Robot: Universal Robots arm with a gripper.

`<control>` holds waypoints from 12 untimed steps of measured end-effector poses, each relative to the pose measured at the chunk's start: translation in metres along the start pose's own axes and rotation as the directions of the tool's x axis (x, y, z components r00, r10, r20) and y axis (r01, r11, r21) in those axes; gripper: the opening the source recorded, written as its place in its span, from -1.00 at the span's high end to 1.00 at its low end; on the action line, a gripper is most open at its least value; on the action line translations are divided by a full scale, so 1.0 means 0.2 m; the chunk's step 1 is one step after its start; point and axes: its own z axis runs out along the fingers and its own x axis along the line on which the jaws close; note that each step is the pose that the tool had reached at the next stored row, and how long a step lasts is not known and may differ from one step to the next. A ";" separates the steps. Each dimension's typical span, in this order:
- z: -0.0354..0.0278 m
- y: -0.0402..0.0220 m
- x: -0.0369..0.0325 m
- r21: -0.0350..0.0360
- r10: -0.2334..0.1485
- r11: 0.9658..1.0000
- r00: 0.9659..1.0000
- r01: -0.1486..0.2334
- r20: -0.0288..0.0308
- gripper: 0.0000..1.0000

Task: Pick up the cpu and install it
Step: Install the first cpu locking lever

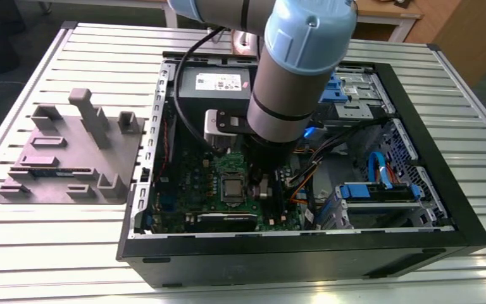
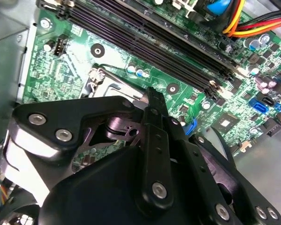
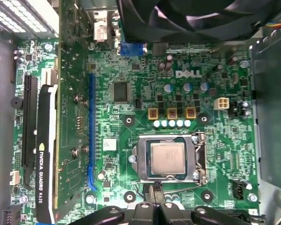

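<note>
The cpu (image 3: 167, 158), a small square chip with a silvery-grey top, lies flat inside the metal-framed socket (image 3: 201, 157) on the green motherboard (image 3: 131, 70). In the exterior view the cpu (image 1: 233, 188) shows in the middle of the board, just beside the lowered arm. My gripper (image 3: 153, 190) hovers right at the socket's edge, a little off the chip; its black fingers look shut with nothing between them. The gripper (image 2: 152, 96) points down at the socket's frame in the second wrist view, and its body hides the chip there.
The open computer case (image 1: 467, 225) surrounds the arm. A grey box with a white label (image 1: 213, 82) sits at the back, drive bays and cables (image 1: 378, 190) on the exterior view's right. A graphics card (image 3: 44, 154), memory slots (image 2: 154, 28) and a fan (image 3: 192, 14) flank the socket. A grey moulded tray (image 1: 66, 158) rests outside.
</note>
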 end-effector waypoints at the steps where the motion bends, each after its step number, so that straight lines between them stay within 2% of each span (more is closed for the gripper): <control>1: 0.007 0.000 0.001 0.000 0.000 1.000 1.000 0.000 0.000 0.80; 12: 0.053 -0.004 0.006 0.000 0.000 1.000 1.000 0.000 0.000 0.80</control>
